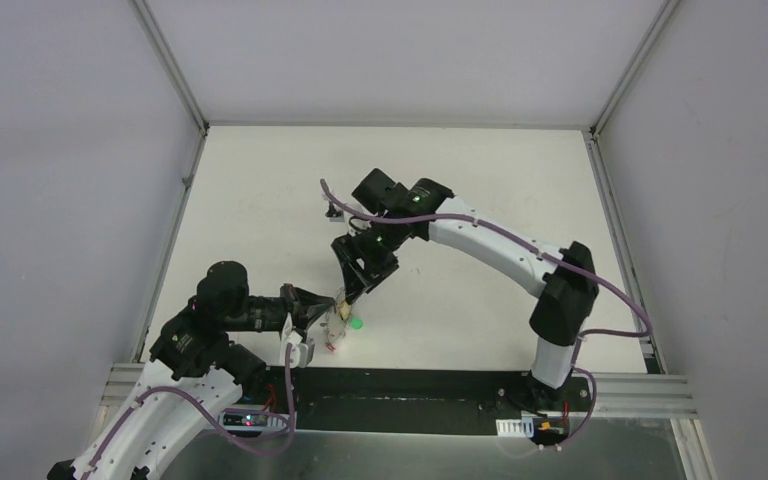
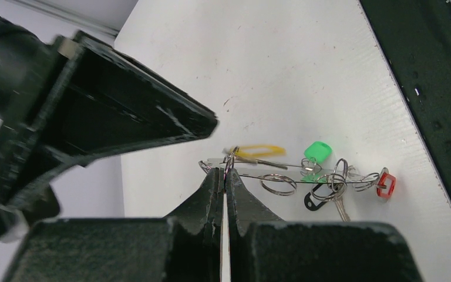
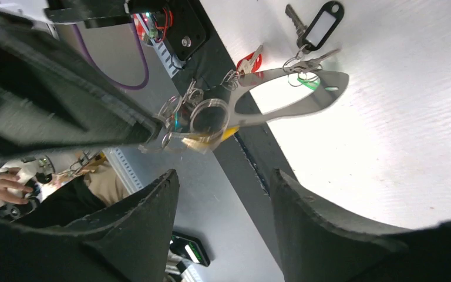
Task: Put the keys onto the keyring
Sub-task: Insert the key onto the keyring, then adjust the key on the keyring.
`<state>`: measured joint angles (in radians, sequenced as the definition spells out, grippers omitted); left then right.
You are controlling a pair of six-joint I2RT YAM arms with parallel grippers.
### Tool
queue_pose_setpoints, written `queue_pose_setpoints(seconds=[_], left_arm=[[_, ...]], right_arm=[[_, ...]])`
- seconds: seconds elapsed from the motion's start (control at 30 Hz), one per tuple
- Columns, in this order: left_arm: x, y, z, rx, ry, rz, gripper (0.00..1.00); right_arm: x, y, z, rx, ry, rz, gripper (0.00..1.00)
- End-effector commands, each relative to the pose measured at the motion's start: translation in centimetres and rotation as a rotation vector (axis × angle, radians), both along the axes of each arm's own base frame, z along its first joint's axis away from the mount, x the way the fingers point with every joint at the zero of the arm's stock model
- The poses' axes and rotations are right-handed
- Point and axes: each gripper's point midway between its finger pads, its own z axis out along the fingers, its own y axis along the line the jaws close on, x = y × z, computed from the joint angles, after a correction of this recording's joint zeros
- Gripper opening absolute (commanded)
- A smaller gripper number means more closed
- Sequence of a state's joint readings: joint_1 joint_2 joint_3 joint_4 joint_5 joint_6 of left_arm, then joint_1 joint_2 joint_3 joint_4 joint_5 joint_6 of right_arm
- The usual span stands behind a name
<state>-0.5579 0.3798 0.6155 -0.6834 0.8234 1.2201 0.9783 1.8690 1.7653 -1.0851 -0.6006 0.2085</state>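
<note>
My left gripper (image 2: 228, 171) is shut on the near end of the keyring (image 2: 282, 176), a thin silvery loop that reaches out well above the table. Hanging along it are keys with a yellow tag (image 2: 261, 151), a green tag (image 2: 317, 151) and a black tag (image 2: 311, 201), and a red piece (image 2: 386, 184) sits at its far end. My right gripper (image 3: 224, 176) is open with nothing between its fingers, just behind the held end of the keyring (image 3: 282, 97). From above, the right gripper (image 1: 344, 292) and left gripper (image 1: 326, 312) nearly meet at the yellow tag.
The black strip (image 1: 420, 385) along the table's near edge lies just below the keys. Grey walls stand on both sides and at the back. The right arm (image 1: 490, 240) arches over the white table (image 1: 460, 170) from the right.
</note>
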Motion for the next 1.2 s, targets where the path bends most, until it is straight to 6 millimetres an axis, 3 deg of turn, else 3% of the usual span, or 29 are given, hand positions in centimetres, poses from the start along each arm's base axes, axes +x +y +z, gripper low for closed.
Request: queue_pose_setpoints(seconds=[0.0, 0.23, 0.27, 0.33, 0.4, 0.47, 0.6, 0.77, 0.97, 1.17], left_arm=[[-0.6, -0.7, 2.6, -0.06, -0.053, -0.054, 0.0], [0.2, -1.3, 3.3, -0.122, 0.127, 0.026, 0.0], [0.5, -1.5, 3.5, -0.14, 0.176, 0.051, 0.0], [1.1, -1.8, 3.8, -0.176, 0.291, 0.105, 0.0], [1.8, -2.3, 4.2, -0.211, 0.408, 0.152, 0.0], [2.4, -2.9, 5.1, -0.265, 0.527, 0.193, 0.0], [3.6, -3.9, 6.8, -0.368, 0.695, 0.256, 0.0], [4.7, -4.6, 9.1, -0.498, 0.713, 0.248, 0.0], [4.8, -5.0, 10.2, -0.564, 0.662, 0.195, 0.0], [4.5, -5.1, 10.5, -0.585, 0.622, 0.15, 0.0]], right_arm=[[1.9, -0.5, 6.3, 0.204, -0.208, -0.056, 0.61], [4.6, -2.7, 10.8, 0.37, -0.513, -0.158, 0.81], [5.6, -3.2, 11.6, 0.388, -0.578, -0.217, 0.83], [7.6, -4.8, 12.7, 0.403, -0.683, -0.375, 0.99], [8.2, -6.3, 13.8, 0.454, -0.76, -0.449, 1.0], [7.6, -7.1, 14.5, 0.538, -0.811, -0.453, 1.0], [5.1, -6.9, 15.7, 0.79, -0.926, -0.313, 1.0], [3.2, -5.7, 15.6, 0.892, -0.896, -0.201, 0.99], [1.1, -3.2, 15.7, 0.96, -0.8, -0.012, 0.69], [0.1, -2.1, 15.0, 1.002, -0.794, 0.084, 0.36]])
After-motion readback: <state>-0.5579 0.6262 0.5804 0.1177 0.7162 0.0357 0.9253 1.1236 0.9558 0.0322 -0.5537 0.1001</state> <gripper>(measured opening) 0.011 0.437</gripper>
